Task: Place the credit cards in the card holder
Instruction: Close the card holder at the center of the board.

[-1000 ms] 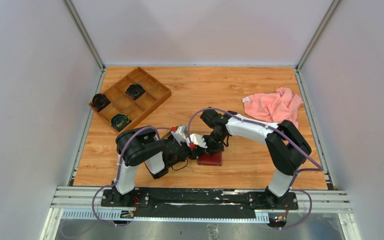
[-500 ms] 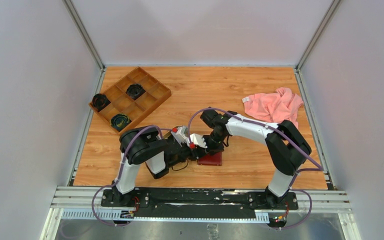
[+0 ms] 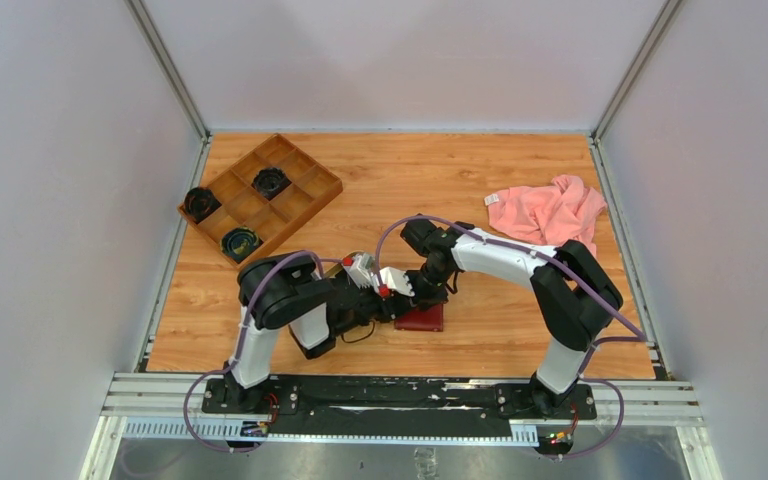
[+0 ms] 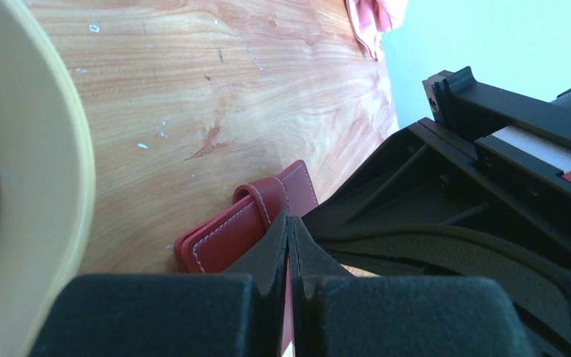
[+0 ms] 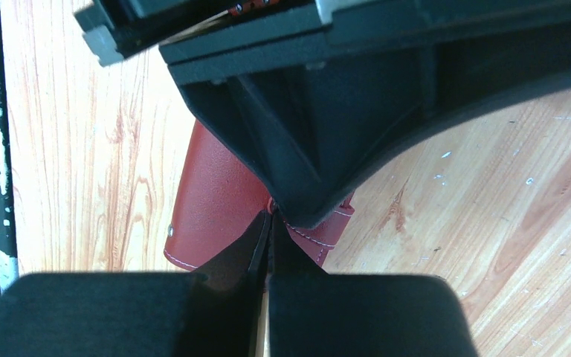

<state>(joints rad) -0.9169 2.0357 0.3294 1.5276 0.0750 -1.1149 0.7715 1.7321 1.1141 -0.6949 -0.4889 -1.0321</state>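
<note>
Card holder [image 3: 422, 318], dark red, flat on table [image 3: 410, 180], front centre. Left gripper [image 4: 288, 223] and right gripper [image 5: 270, 216]: fingers pressed together, tips meeting over its tab edge; whether they touch it is unclear.

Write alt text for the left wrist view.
The left pincer, shut, has its tips at the edge of a dark red card holder lying on the wooden table. The right arm crowds in from the right, and a tan tray rim curves at left.
</note>
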